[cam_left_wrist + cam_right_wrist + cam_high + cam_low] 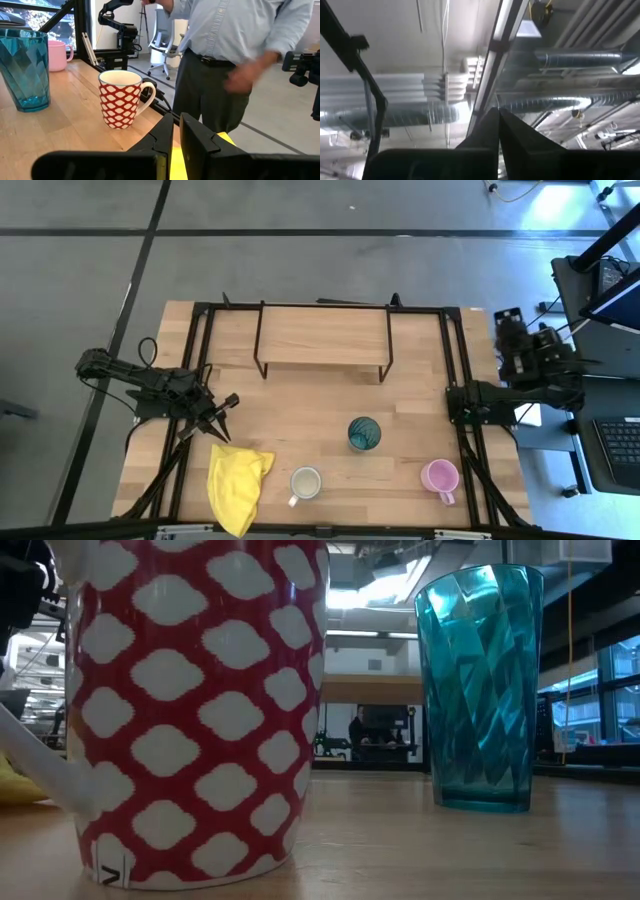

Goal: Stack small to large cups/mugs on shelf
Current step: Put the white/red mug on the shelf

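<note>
The left claw (225,416) sits low over the table's left side with its two dark tapered fingers pinched nearly together and nothing between them, just up from the yellow cloth (237,485). In the left wrist view those fingers (165,136) look like matte black wedges with only a thin slit between them.

The right claw (498,130) is in motion off the table's right edge, pointing up at ceiling ducts, its fingers pressed shut on nothing.

The cloth is a soft, crumpled rag at the front left of the table (300,410), which is pale butcher-block wood with visible plank seams. Just beside the cloth is the mug (305,483). It looks cream from above, but from the side it's a glossy ceramic cylinder with a red-and-white lattice pattern, white inside, and a curved white handle. Up and right of it stands the teal cup (364,433), a clear, faceted tumbler with twisting ridges and no handle. The pink mug (440,476) is smooth and round with a small handle, well apart near the front right.

All three sit on the table. The shelf (322,335), a flat light-wood board on thin black wire legs, is at the back centre.

A person (235,60) in a light shirt and dark trousers stands just past the table's front edge.
</note>
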